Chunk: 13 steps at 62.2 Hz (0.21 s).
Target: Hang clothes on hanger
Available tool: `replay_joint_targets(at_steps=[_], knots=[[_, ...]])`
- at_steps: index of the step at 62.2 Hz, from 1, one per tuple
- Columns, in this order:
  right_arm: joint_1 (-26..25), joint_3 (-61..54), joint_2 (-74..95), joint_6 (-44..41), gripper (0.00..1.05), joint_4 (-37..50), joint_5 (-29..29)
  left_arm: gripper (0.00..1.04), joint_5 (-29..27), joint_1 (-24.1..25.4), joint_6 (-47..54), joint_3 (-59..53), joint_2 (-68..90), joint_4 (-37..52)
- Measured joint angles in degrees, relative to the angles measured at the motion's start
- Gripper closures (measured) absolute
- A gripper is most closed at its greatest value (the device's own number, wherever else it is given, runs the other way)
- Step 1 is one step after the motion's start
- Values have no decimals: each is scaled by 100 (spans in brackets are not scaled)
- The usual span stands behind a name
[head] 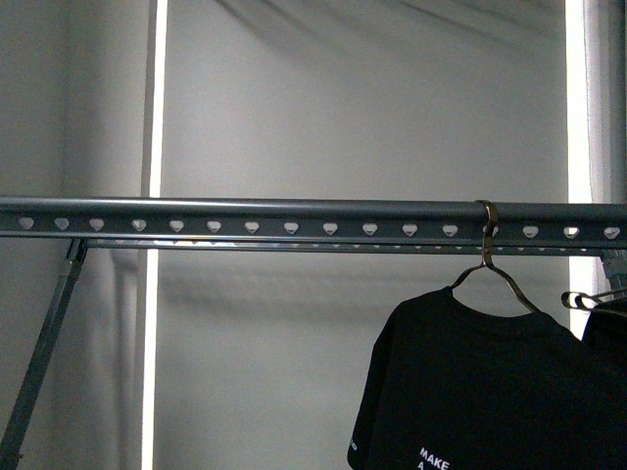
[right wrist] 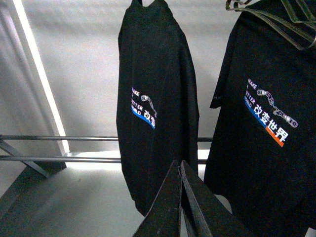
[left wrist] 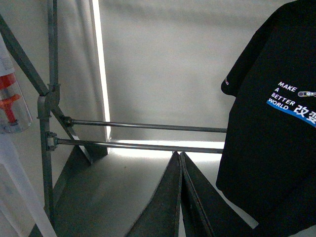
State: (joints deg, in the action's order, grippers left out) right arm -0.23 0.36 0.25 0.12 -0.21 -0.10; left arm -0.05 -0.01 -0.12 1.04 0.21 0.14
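The black T-shirt (head: 470, 382) with white printed text hangs by its brassy hook (head: 487, 230) on the long dark-grey rail (head: 294, 217) with heart-shaped holes, towards the rail's right end. The shirt also shows in the left wrist view (left wrist: 266, 138) and, edge-on, in the right wrist view (right wrist: 158, 74). My left gripper (left wrist: 178, 154) is shut and empty, low and to the side of the shirt. My right gripper (right wrist: 178, 162) is shut and empty, in front of the shirt's lower part. Neither gripper shows in the front view.
A second dark garment (right wrist: 266, 148) on a wire clip hanger (head: 588, 299) hangs close beside the T-shirt at the far right. The rack's slanted leg (head: 44, 352) stands at the left, with two low cross bars (left wrist: 148, 127). A clear bottle with red parts (left wrist: 10, 98) is near the left arm.
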Motion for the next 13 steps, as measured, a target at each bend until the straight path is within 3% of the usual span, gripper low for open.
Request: replay_joint_targets(at_steps=[7,13], knots=[[0,0,0,-9,101,0,2,101,0,0,0,0,0,0],[0,0,0,-9,85,0,2,101,0,0,0,0,0,0]])
